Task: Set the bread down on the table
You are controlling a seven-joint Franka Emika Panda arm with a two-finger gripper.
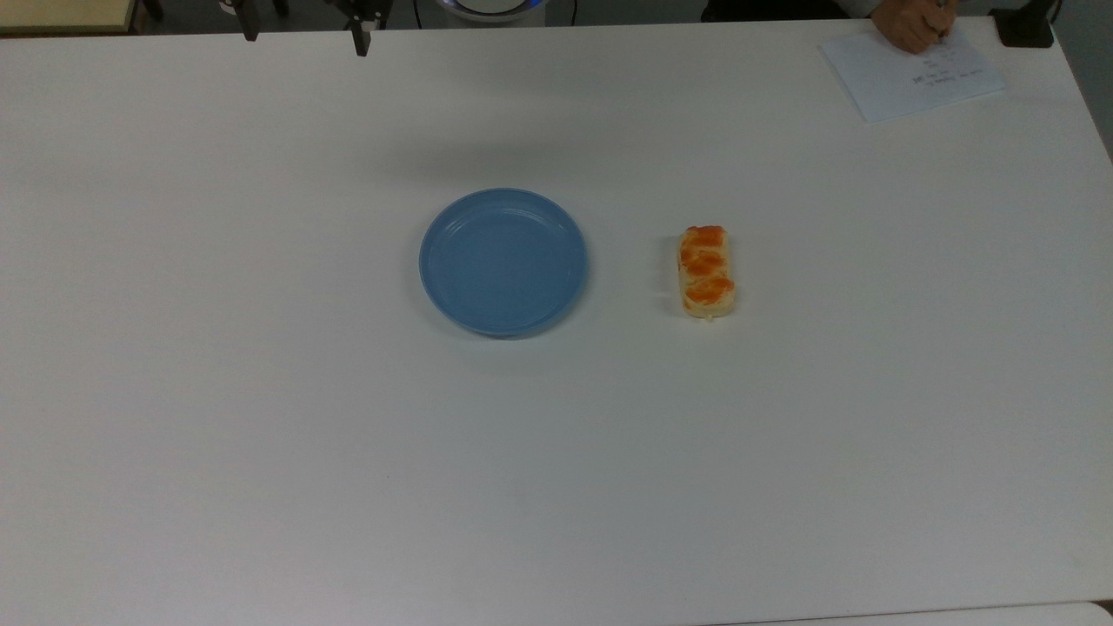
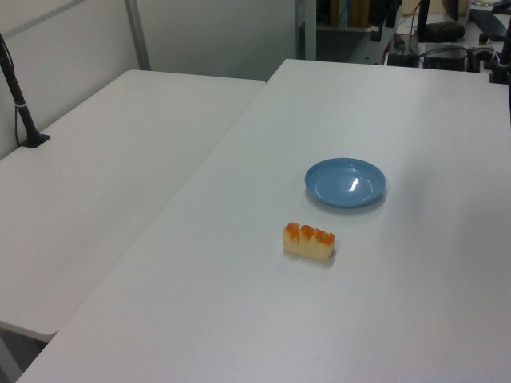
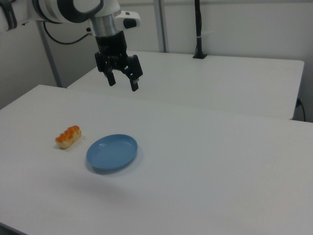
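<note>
Two things lie on the white table [image 1: 261, 452]: the bread [image 1: 706, 272], flat on the bare tabletop with its orange glazed patches up, and an empty blue plate [image 1: 503, 262] near it on the top view's left, the two apart and not touching. Since the bread rests on the table and not on the plate, the task looks done. The gripper [image 3: 122, 81] hangs high at the upper edge of the table in the top view, well apart from both, its fingers spread and holding nothing, which suits an arm clear of a finished placement. At the top view's upper right corner a person's hand [image 1: 909, 23] writes on a sheet of paper [image 1: 913, 74].
</note>
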